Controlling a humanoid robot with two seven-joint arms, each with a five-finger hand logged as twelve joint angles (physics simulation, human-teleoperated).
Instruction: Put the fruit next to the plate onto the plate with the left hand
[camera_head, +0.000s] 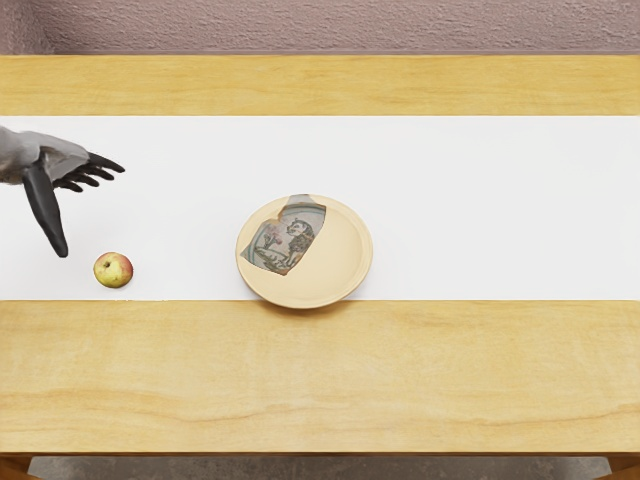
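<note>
while left hand (55, 165) hovers, apple (113, 269) (by runner (480, 200) edge) lies apart from plate (345, 255).

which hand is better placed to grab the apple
Left. The left hand is open, close to the apple, which lies left of the plate. The right arm is not in view.

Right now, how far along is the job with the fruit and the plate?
Done: nothing yet; the apple lies on the white runner, left of the plate, not touching it. In hand: the left robot hand is open near the apple, holding nothing. Left: grasp the apple, carry it, put it on the plate.
</note>
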